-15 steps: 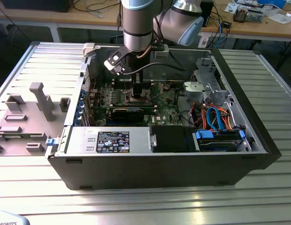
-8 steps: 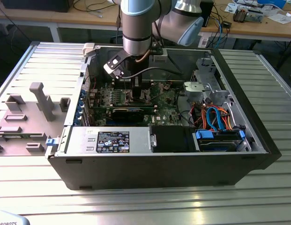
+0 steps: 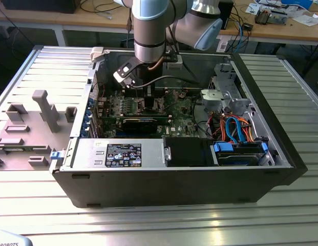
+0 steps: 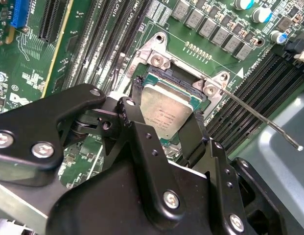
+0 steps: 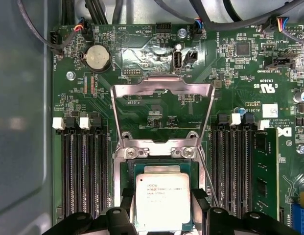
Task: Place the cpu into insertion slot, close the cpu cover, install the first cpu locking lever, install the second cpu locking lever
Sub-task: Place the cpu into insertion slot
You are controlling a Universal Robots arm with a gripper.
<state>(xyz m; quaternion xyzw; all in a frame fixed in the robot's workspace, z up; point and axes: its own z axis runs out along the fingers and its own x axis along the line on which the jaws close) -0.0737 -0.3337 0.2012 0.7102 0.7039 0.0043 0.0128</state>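
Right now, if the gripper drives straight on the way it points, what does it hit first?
Likely the insertion slot: the gripper, closed on the cpu, points straight down at it, and the cpu cover is flipped open. Remaining gap unclear.

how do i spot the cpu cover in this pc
Find the green motherboard inside the open computer case. Between its black memory slots sits the cpu; the cpu cover is the swung-open silver frame beside it, with a square window.

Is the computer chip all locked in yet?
Not yet. The cpu sits in the insertion slot with the gripper around it, so that step looks nearly done. The cpu cover is open and a locking lever sticks out unhooked: cover and levers are left.
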